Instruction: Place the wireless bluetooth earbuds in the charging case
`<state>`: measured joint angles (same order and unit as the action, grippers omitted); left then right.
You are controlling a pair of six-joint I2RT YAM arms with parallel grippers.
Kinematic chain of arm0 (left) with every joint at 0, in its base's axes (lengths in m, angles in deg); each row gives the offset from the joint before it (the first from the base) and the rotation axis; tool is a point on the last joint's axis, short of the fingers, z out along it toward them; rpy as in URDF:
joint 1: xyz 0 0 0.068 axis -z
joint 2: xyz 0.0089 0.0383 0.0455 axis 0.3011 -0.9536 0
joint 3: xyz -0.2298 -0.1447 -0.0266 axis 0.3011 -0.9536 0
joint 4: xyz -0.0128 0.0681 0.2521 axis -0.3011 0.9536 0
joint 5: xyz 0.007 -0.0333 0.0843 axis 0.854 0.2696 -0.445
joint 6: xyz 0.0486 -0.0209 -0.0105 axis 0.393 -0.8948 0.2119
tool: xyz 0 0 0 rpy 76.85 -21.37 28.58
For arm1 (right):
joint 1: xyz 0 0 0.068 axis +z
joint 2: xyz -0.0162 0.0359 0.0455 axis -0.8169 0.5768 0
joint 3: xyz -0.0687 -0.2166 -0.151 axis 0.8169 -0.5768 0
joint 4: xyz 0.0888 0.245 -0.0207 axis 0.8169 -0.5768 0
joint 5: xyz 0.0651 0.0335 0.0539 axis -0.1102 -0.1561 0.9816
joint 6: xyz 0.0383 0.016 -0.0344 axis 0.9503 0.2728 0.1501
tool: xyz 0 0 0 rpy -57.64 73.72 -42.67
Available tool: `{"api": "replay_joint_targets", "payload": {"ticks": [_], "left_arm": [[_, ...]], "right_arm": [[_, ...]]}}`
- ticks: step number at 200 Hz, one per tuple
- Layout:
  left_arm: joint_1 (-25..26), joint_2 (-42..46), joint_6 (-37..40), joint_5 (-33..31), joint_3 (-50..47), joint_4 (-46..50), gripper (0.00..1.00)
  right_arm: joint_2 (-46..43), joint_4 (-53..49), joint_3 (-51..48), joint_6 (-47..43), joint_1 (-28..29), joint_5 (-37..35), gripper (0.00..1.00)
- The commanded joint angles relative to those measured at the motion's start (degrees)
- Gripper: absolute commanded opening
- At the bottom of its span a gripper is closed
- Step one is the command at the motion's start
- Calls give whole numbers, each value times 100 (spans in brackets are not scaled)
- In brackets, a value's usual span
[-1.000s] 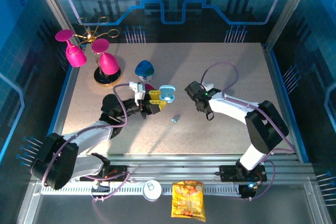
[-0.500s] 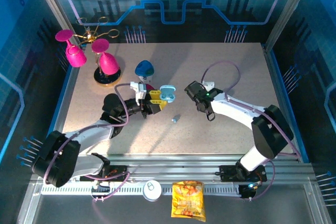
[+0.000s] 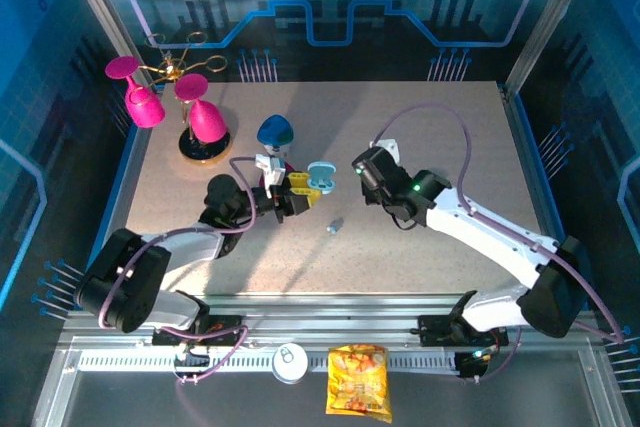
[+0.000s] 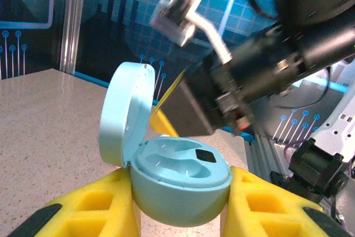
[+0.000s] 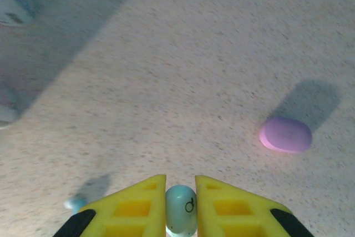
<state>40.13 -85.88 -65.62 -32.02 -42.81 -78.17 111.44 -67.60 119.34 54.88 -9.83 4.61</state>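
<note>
The earbud (image 5: 181, 216) is a pale blue-grey bean with a smooth shell, pinched between the yellow fingers of the right claw (image 5: 180, 186) at the bottom middle of the right wrist view. A small black mark sits on its face, perhaps a letter or a logo, too small to read. A second bud (image 3: 334, 226), also pale, lies loose on the counter (image 3: 450, 147) just below the centre of the overhead view, apart from both arms. The charging case (image 4: 180, 184) is the same pale blue, a rounded pebble with its lid hinged up to the left. The left claw (image 3: 297, 193) is pressed against its two sides, left of centre in the overhead view. The left wrist view shows the inside, which the overhead view does not resolve: two scooped wells with a dark square beside them. In that view the dark right arm (image 4: 288, 54) looms just behind the case at upper right. The right wrist view adds a pinkish-purple pebble (image 5: 285, 135) lying on the counter at the right, casting a shadow. At the bottom edge of the overhead view sits an orange snack bag (image 3: 358, 379), its printing unreadable.
</note>
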Motion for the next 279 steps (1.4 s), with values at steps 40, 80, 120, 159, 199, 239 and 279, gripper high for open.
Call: {"api": "replay_joint_targets", "payload": {"ticks": [40, 80, 120, 159, 199, 239, 279], "left_arm": [[-50, -182, 70, -211, 285, 256, 32], [-46, -224, 10, -96, 333, 327, 33], [-51, -160, -127, 41, 333, 264, 32], [-47, -77, -173, 149, 325, 288, 32], [-47, -42, -302, 228, 335, 161, 32], [-47, 19, -297, 226, 360, 183, 32], [-52, 12, -291, 161, 368, 185, 32]], "right_arm": [[-268, 364, 662, -649, 595, 449, 13], [-209, 849, 747, -1037, 882, 860, 13], [-23, 1053, 828, -1248, 970, 999, 13], [114, 1112, 864, -1306, 972, 1053, 13], [218, 1166, 812, -1376, 971, 1010, 12], [271, 1123, 742, -1481, 963, 845, 12], [242, 1139, 649, -1497, 950, 884, 12]]}}
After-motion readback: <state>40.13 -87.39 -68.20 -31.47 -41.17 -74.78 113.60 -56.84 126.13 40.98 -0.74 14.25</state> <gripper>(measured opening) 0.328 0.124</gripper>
